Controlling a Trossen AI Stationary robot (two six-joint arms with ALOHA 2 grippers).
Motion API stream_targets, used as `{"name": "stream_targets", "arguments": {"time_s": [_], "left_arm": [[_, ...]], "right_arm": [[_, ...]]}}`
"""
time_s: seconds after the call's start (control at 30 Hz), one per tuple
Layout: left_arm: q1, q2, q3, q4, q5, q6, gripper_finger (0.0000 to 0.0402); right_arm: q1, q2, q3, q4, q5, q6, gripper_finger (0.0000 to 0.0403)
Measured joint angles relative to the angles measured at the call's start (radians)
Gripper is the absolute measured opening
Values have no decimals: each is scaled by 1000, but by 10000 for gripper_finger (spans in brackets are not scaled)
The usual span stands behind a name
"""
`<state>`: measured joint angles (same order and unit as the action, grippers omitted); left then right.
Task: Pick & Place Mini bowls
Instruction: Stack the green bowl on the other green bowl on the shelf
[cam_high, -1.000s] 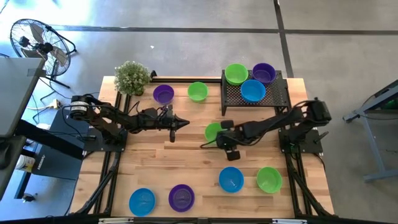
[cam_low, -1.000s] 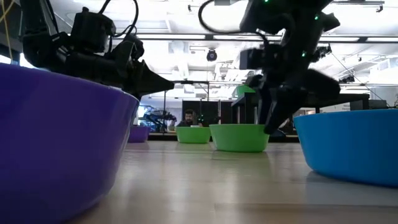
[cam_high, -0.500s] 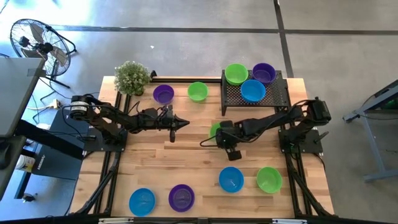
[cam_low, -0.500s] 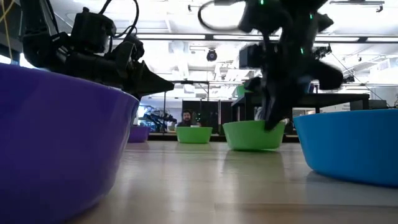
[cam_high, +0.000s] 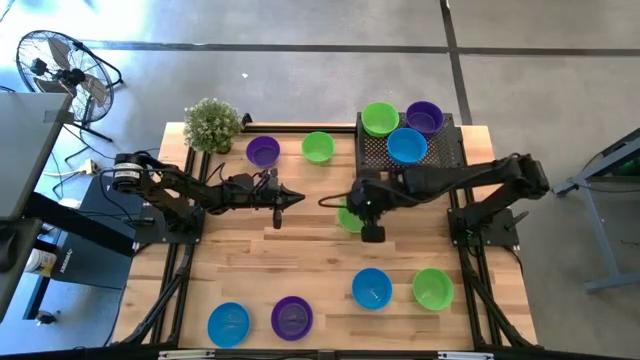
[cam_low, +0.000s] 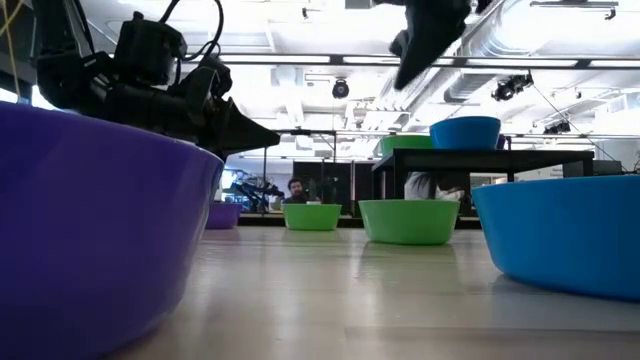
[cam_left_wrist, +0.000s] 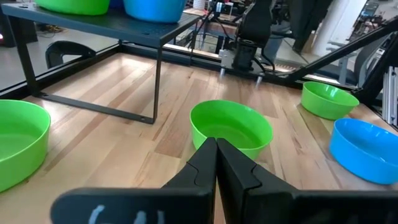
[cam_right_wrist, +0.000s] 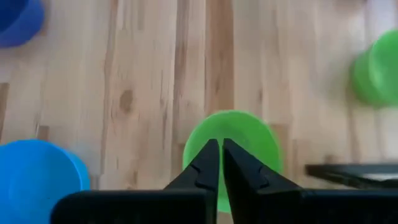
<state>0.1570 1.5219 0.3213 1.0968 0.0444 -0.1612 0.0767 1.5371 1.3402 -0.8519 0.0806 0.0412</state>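
A: What does the desk (cam_high: 300, 250) look like?
B: Pale wooden planks, set on a grey concrete floor (cam_high: 300, 90) crossed by dark seams. A fan (cam_high: 60, 70) stands on the floor off the desk's far left corner, and a leafy plant (cam_high: 212, 124) sits at that corner of the desk.

A: And the mini bowls?
B: 3 rest on the black mesh rack (cam_high: 410, 152) at the far right: green (cam_high: 379, 118), purple (cam_high: 424, 116), blue (cam_high: 406, 146). A purple bowl (cam_high: 263, 151) and a green one (cam_high: 317, 147) sit beside the plant. Along the near edge are a blue bowl (cam_high: 228, 322), a purple bowl (cam_high: 291, 317), another blue (cam_high: 371, 288) and a green (cam_high: 432, 288).

A: What are the arms doing?
B: The right gripper (cam_high: 368, 222) hangs above a green bowl at mid-desk (cam_high: 348, 218), clear of it, its fingers (cam_right_wrist: 209, 163) pressed together on nothing. The left gripper (cam_high: 296, 198) waits left of centre, fingers (cam_left_wrist: 205, 163) closed and empty too.

A: The room behind?
B: The low view shows an open workshop with ceiling lights (cam_low: 300, 60) and a person (cam_low: 296, 188) in the distance.
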Motion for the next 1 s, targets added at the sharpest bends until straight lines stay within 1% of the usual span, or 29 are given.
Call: {"name": "stream_targets", "arguments": {"time_s": [0.17,0.27,0.37,0.43,0.6,0.8,0.9,1.0], "left_arm": [[0,0,0,-11,0,0,2],[0,0,0,-16,0,0,2],[0,0,0,-15,0,0,2],[0,0,0,-16,0,0,2],[0,0,0,-14,0,0,2],[0,0,0,-16,0,0,2],[0,0,0,-17,0,0,2],[0,0,0,-17,0,0,2]], "right_arm": [[-9,6,-118,9,-2,236,71],[-12,-10,-230,50,38,394,107],[-18,-30,-333,130,82,574,131],[-27,-29,-391,171,104,674,138],[-64,-27,-511,386,118,801,140],[-85,-27,-560,462,170,847,111],[-84,-27,-572,506,172,859,92],[-84,-27,-572,507,177,868,78]]}}
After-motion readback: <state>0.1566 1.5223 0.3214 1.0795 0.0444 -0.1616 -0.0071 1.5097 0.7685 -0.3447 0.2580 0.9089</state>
